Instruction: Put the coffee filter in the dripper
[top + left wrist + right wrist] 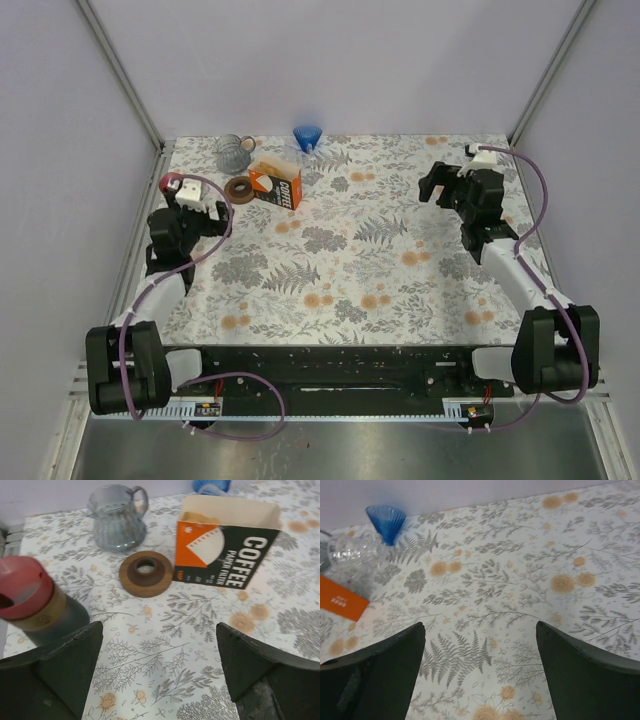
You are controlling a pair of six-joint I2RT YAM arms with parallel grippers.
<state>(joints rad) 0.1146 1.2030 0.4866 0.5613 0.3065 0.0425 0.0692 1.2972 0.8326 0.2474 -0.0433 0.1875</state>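
filters: tan paper filters [200, 518] in open-topped orange-and-black cardboard box [225, 555], far-left on tabletop [400, 290] | blue ribbed cone dripper [307, 137]: just behind box | left hand [159, 627]: open, empty, box near, ahead-right | right hand [480, 626]: open, empty, well apart | likely left arm's pick

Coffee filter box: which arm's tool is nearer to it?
Left. The left tool sits close to the left of the coffee filter box, facing it; the right tool is far off to its right.
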